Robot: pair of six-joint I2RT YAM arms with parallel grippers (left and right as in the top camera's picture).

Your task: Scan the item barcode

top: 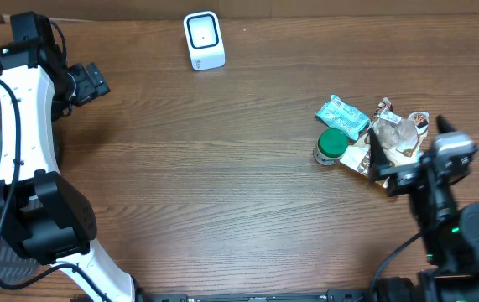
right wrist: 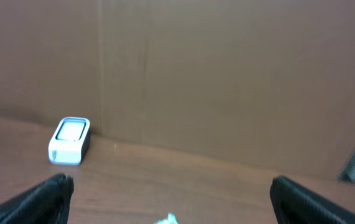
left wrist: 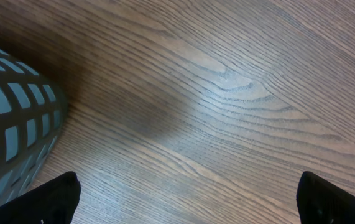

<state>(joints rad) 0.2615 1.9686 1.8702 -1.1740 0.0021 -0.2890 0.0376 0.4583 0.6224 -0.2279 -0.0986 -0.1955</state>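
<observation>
Nearest, at right: right end effector [top: 407,138], fingers wide apart, gripping nothing, poised over a crinkly clear-wrapped pack [top: 394,134]. Touching that pack on the wooden surface [top: 222,184]: green-lidded jar [top: 331,147] and, just beyond it, teal packet [top: 342,116]. Farther off at left: left end effector [top: 95,81], likewise spread and empty, near a grey mesh basket [left wrist: 15,118]. Farthest, by the back edge: white barcode scanner [top: 203,39], well apart from the pile.

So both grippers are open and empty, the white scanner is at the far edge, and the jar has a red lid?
No: the jar has a green lid, as the overhead view shows. The rest is right.
</observation>
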